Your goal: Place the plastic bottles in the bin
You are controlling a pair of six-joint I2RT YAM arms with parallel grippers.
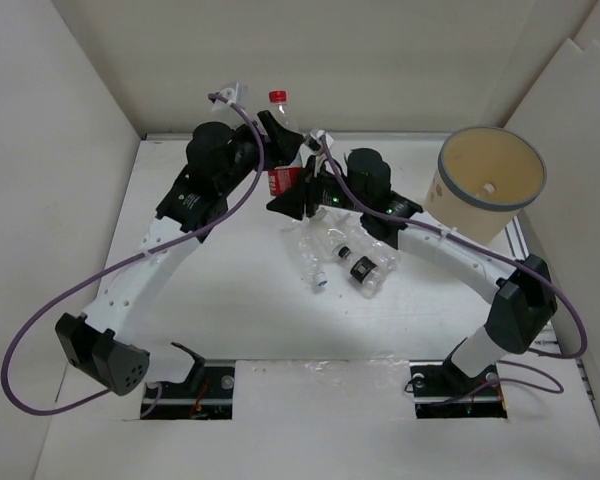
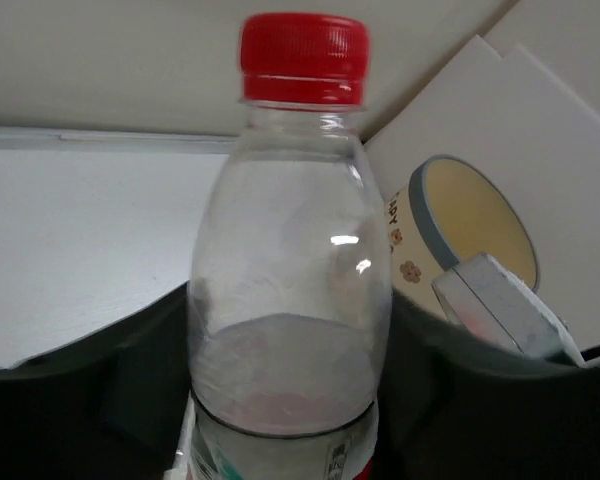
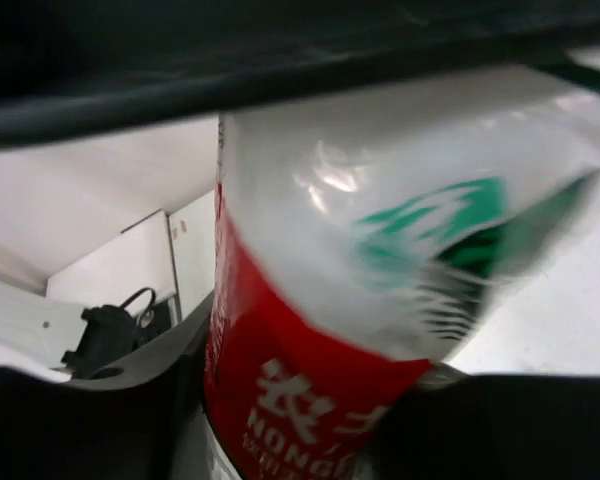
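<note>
The left claw is grasping the clear red-capped plastic bottle; the right claw is clenched around it too. Only overhead is showing loose clear bottles.

White table with bottles and bin

The white table carries a small heap of clear plastic bottles near its middle, all lying on their sides and touching: a white-capped bottle and, just beside it on the right, a black-label bottle. The tan bin stands upright at the far right corner, well apart from the heap. A red-capped bottle is upright near the far edge; its base does not touch the table.
</note>
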